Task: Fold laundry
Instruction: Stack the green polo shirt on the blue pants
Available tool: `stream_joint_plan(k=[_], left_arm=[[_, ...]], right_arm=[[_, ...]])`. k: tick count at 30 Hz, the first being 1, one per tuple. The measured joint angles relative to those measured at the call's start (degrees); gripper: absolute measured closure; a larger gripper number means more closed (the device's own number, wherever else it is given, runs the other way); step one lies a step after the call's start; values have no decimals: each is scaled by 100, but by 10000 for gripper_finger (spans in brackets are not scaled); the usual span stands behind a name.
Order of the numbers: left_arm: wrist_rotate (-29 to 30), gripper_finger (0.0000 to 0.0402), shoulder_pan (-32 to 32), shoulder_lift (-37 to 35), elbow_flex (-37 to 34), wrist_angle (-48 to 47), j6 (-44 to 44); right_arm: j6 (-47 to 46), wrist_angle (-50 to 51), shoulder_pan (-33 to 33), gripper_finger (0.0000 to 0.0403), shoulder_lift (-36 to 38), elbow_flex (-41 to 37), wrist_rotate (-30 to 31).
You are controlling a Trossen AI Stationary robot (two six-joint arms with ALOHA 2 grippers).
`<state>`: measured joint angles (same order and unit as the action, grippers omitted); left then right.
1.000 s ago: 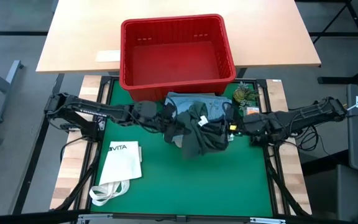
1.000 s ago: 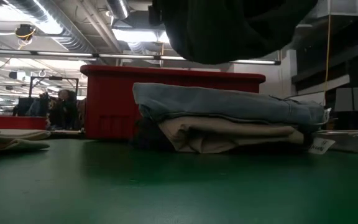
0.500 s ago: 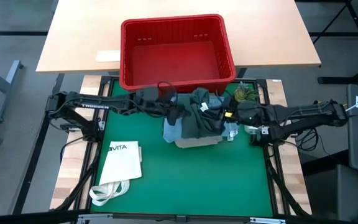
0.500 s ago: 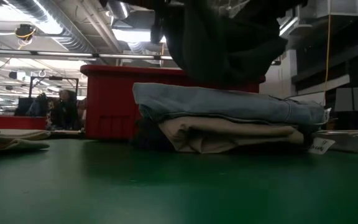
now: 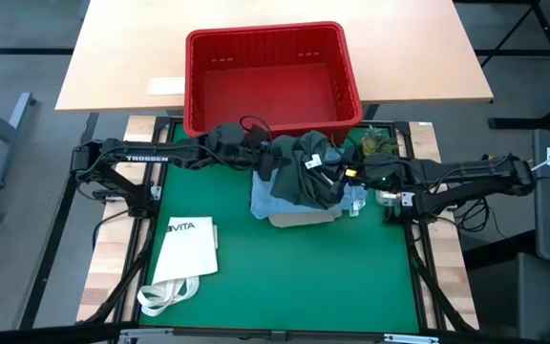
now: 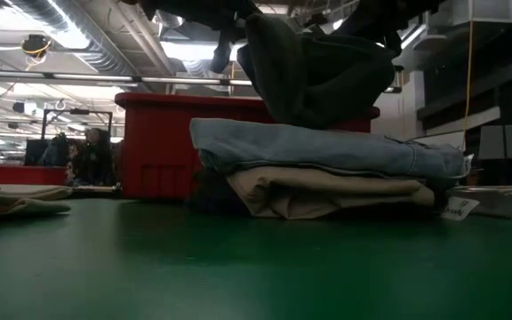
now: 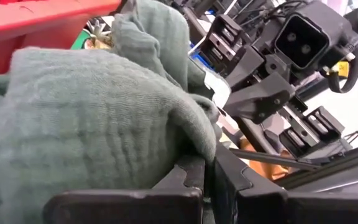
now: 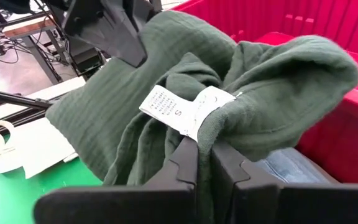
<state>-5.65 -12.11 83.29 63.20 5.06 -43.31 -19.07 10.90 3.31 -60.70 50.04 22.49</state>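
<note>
Toward the green counter's (image 5: 285,268) far edge, before the red basket (image 5: 272,76), held the dark green-grey piece (image 5: 304,172) pinched between clamped left end effector (image 5: 267,164) and right end effector (image 5: 344,176) above the folded stack (image 6: 327,178), probably for stacking.

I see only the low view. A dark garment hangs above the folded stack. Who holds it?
Observer: Both. The left gripper and the right gripper are each shut on the dark green garment, one at each side.
Operator: Is there some label on it?
Observer: Yes, a white size tag shows in the right wrist view, just above the right gripper's fingers.
Operator: What lies at the left, low on the table?
Observer: A white tote bag with loop handles, flat on the green mat, apart from the stack.
</note>
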Motion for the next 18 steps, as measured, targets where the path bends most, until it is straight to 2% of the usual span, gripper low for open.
stream_joint_plan(k=[11,18], left_arm=[[13,401,80,0,0,-71,-4],[91,401,168,0,0,-677,-4]], right_arm=[[-2,246,0,390,265,-2,19],[-14,1006,-10,387,360,-2,288]])
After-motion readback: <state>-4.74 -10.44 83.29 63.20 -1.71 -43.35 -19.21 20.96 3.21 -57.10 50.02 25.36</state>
